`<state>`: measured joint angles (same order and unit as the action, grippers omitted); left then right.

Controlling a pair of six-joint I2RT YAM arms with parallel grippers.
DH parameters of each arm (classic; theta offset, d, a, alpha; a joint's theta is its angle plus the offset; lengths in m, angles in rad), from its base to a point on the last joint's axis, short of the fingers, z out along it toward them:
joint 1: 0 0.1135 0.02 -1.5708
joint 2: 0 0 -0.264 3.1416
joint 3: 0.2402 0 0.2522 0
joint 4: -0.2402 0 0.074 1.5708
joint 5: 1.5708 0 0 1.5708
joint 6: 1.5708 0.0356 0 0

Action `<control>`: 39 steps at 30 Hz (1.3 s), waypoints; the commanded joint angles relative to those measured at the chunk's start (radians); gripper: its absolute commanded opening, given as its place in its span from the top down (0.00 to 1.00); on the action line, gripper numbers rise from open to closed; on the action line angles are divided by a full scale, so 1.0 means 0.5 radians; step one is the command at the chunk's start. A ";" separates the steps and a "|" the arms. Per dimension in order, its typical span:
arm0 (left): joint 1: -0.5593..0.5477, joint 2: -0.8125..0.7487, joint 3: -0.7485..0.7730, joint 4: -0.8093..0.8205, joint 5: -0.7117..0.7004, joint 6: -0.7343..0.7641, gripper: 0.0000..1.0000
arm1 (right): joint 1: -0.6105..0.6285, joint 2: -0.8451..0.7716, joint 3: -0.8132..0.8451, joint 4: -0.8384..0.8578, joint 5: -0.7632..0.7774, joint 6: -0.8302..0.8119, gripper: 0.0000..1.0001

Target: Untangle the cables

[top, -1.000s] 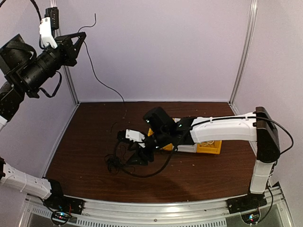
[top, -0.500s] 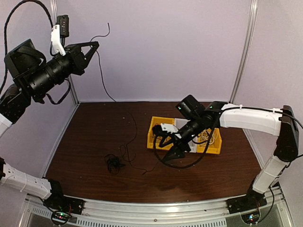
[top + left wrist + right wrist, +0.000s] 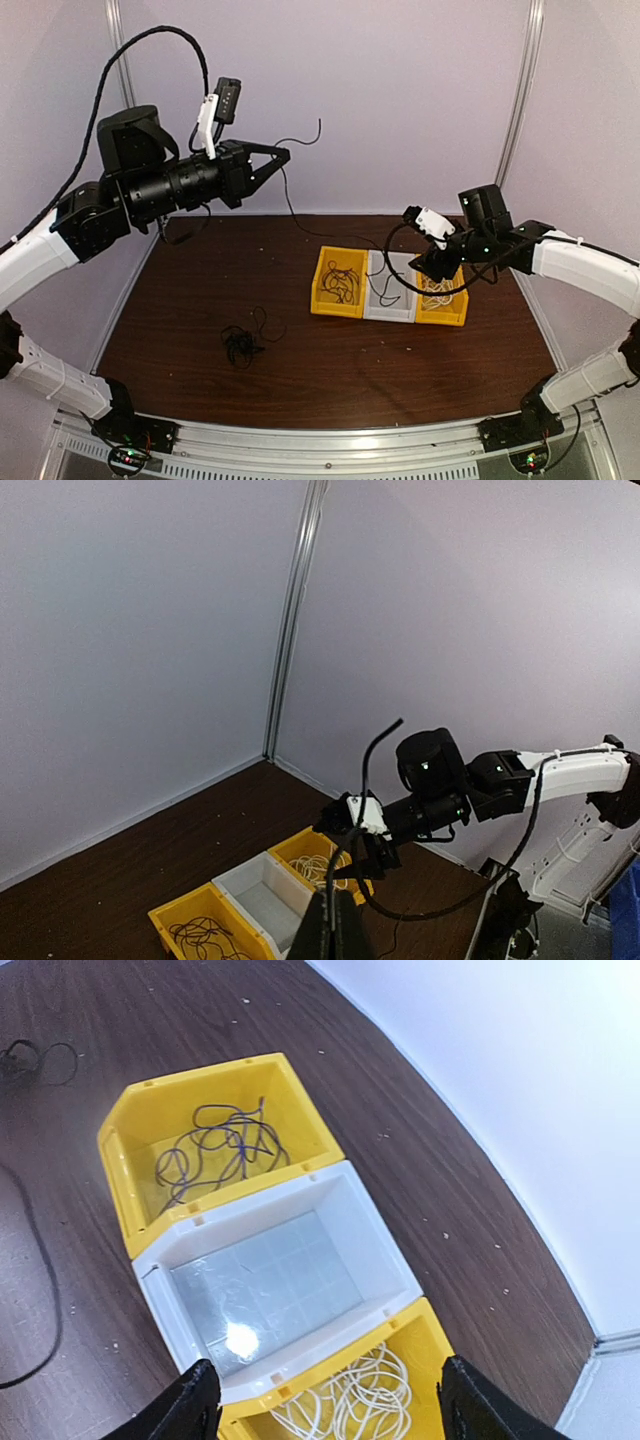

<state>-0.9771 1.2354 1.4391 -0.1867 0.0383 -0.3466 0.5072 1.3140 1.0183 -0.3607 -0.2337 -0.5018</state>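
Observation:
My left gripper is raised high at the back and shut on a thin black cable. The cable's free end sticks up past the fingers, and the rest hangs down toward the bins. In the left wrist view the shut gripper grips this cable. My right gripper hovers above the white and right yellow bins. In the right wrist view it is wide open and empty. A small black cable tangle lies on the table at the left.
Three bins stand in a row. The left yellow bin holds a dark cable, the white bin is empty, and the right yellow bin holds a white cable. A thin black cable hangs from my left gripper.
My right gripper rose from the tangle on the table and swung right to above the bins. My left arm swung right, carrying the thin cable with it.

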 commanded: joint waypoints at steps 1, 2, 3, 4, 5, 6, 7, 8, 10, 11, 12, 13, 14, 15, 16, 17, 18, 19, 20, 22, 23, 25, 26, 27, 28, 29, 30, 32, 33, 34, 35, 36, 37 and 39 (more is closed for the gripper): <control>-0.006 -0.047 -0.131 0.140 0.119 -0.095 1.00 | -0.064 -0.112 0.014 0.072 0.273 0.017 0.24; -0.009 -0.065 -0.176 0.148 0.111 -0.106 1.00 | -0.075 -0.133 0.010 0.077 0.295 0.001 0.24; -0.008 -0.088 -0.218 0.152 0.094 -0.115 1.00 | -0.089 -0.141 0.012 0.077 0.315 -0.007 0.23; -0.009 -0.110 -0.262 0.153 0.072 -0.126 1.00 | -0.104 -0.145 0.017 0.076 0.334 -0.012 0.23; -0.008 -0.137 -0.303 0.153 0.049 -0.134 1.00 | -0.124 -0.152 0.023 0.068 0.333 -0.021 0.23; -0.009 -0.165 -0.359 0.153 0.028 -0.135 1.00 | -0.140 -0.152 0.027 0.056 0.337 -0.039 0.23; -0.009 -0.195 -0.402 0.153 0.001 -0.140 1.00 | -0.154 -0.157 0.028 0.049 0.350 -0.053 0.23; -0.005 -0.227 -0.436 0.140 -0.027 -0.138 1.00 | -0.171 -0.162 0.028 0.047 0.369 -0.064 0.23; -0.008 -0.268 -0.455 0.033 -0.168 -0.129 1.00 | -0.220 -0.175 0.027 0.049 0.405 -0.082 0.23; -0.008 -0.271 -0.433 -0.078 -0.298 -0.132 1.00 | -0.251 -0.177 0.028 0.053 0.432 -0.095 0.23; -0.008 -0.269 -0.401 -0.201 -0.425 -0.117 1.00 | -0.285 -0.173 0.032 0.055 0.454 -0.108 0.23; -0.007 -0.265 -0.381 -0.309 -0.523 -0.085 1.00 | -0.340 -0.161 0.043 0.049 0.458 -0.117 0.23; -0.009 -0.269 -0.376 -0.386 -0.594 -0.058 1.00 | -0.389 -0.155 0.056 0.047 0.450 -0.116 0.23; -0.005 -0.275 -0.384 -0.435 -0.638 -0.042 1.00 | -0.436 -0.147 0.077 0.029 0.414 -0.097 0.23; -0.007 -0.281 -0.404 -0.451 -0.638 -0.033 1.00 | -0.474 -0.142 0.128 -0.005 0.336 -0.061 0.24; -0.007 -0.287 -0.439 -0.442 -0.605 -0.036 1.00 | -0.492 -0.141 0.167 -0.047 0.215 -0.030 0.25; -0.006 -0.292 -0.480 -0.414 -0.562 -0.050 1.00 | -0.498 -0.144 0.198 -0.100 0.037 -0.012 0.26; -0.006 -0.296 -0.538 -0.371 -0.517 -0.072 1.00 | -0.496 -0.154 0.216 -0.149 -0.175 -0.016 0.28; -0.006 -0.302 -0.596 -0.319 -0.483 -0.095 1.00 | -0.492 -0.167 0.219 -0.177 -0.443 -0.023 0.30; -0.006 -0.324 -0.716 -0.185 -0.440 -0.132 1.00 | -0.463 -0.176 0.207 -0.196 -0.899 -0.027 0.34; -0.007 -0.344 -0.775 -0.100 -0.432 -0.148 1.00 | -0.433 -0.157 0.212 -0.206 -1.079 -0.023 0.36; -0.006 -0.373 -0.889 0.053 -0.415 -0.193 1.00 | -0.352 -0.100 0.220 -0.189 -1.357 0.011 0.41; -0.008 -0.371 -0.924 0.106 -0.413 -0.210 1.00 | -0.294 -0.071 0.194 -0.111 -1.482 0.077 0.42; -0.007 -0.358 -0.940 0.134 -0.432 -0.224 1.00 | -0.219 -0.032 0.176 -0.022 -1.530 0.154 0.43; -0.005 -0.335 -0.940 0.144 -0.454 -0.235 1.00 | -0.123 0.029 0.183 0.042 -1.528 0.199 0.44; -0.007 -0.316 -0.935 0.147 -0.481 -0.250 1.00 | -0.029 0.096 0.219 0.053 -1.497 0.205 0.45; -0.006 -0.297 -0.929 0.148 -0.498 -0.266 1.00 | 0.058 0.174 0.258 0.045 -1.445 0.194 0.45; -0.005 -0.285 -0.922 0.153 -0.516 -0.311 1.00 | 0.208 0.301 0.321 0.013 -1.390 0.144 0.46; -0.007 -0.291 -0.928 0.163 -0.525 -0.332 1.00 | 0.271 0.353 0.337 0.011 -1.378 0.138 0.47; -0.008 -0.303 -0.936 0.167 -0.537 -0.355 1.00 | 0.339 0.400 0.344 0.018 -1.394 0.142 0.48; -0.005 -0.318 -0.947 0.172 -0.554 -0.384 1.00 | 0.387 0.447 0.342 0.021 -1.421 0.143 0.48; -0.008 -0.333 -0.956 0.173 -0.574 -0.407 1.00 | 0.442 0.504 0.340 0.019 -1.432 0.138 0.49; -0.005 -0.350 -0.965 0.172 -0.587 -0.422 1.00 | 0.497 0.540 0.336 0.019 -1.426 0.121 0.49; -0.005 -0.370 -0.977 0.165 -0.609 -0.442 1.00 | 0.636 0.615 0.345 -0.037 -1.408 0.019 0.47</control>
<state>-0.9810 1.0843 0.9684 -0.1722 -0.2241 -0.5163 0.7345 1.5784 1.1618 -0.3626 -0.9077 -0.4419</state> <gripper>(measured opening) 0.015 0.519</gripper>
